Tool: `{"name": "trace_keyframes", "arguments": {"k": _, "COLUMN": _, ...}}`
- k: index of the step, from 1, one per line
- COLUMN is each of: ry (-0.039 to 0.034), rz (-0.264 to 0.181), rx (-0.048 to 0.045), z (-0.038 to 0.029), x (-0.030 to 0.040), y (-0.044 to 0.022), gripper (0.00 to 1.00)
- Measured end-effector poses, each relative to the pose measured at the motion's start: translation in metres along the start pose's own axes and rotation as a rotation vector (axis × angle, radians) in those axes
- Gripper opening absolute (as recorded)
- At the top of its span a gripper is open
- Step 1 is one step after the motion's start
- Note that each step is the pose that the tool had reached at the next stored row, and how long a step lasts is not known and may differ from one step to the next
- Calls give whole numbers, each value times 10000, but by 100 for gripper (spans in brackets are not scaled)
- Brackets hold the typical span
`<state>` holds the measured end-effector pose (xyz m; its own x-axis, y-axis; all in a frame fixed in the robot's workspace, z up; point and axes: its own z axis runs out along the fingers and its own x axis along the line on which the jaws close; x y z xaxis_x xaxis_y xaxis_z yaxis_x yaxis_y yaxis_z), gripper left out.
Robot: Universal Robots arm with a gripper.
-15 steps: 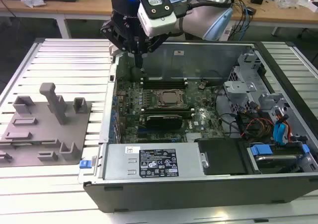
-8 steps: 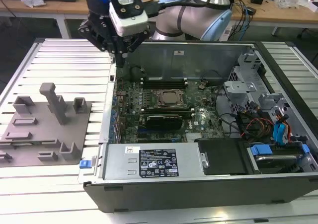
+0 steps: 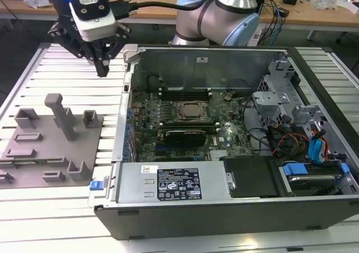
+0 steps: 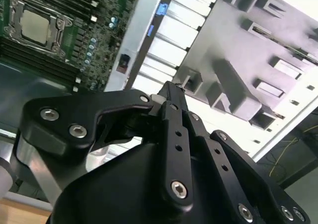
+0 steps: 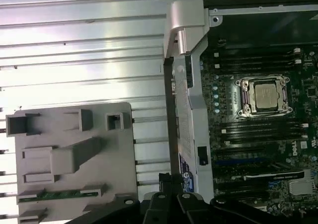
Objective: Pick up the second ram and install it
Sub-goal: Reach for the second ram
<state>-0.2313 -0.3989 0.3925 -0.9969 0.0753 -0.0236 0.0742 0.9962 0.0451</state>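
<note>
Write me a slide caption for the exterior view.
Black gripper, shut, hovering above the slatted aluminium table between grey fixture tray and open computer case.

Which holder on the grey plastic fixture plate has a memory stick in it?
The long narrow holder with the flat green circuit-board stick lying along it; the other pockets look empty.

There, in the first wrist view: the second ram [image 5: 59, 194] sunk in a slot of the grey tray [image 5: 121, 154], chips too small to tell. Near that tray's corner, the claw [image 5: 171, 180] is cut off at the edge.
</note>
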Motion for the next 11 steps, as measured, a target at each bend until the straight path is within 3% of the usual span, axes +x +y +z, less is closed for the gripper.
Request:
{"name": "trace_keyframes", "arguments": {"k": 4, "ry": 1, "rz": 1, "rx": 0, "z": -3, "x": 236, "y": -18, "gripper": 11}}
{"name": "trace_keyframes", "arguments": {"k": 6, "ry": 0, "rz": 0, "rx": 0, "z": -4, "x": 299, "y": -22, "gripper": 11}}
{"name": "trace_keyframes", "arguments": {"k": 7, "ry": 0, "rz": 0, "rx": 0, "z": -4, "x": 367, "y": -28, "gripper": 11}}
{"name": "trace_keyframes", "arguments": {"k": 11, "ry": 0, "rz": 0, "rx": 0, "z": -5, "x": 488, "y": -37, "gripper": 11}}
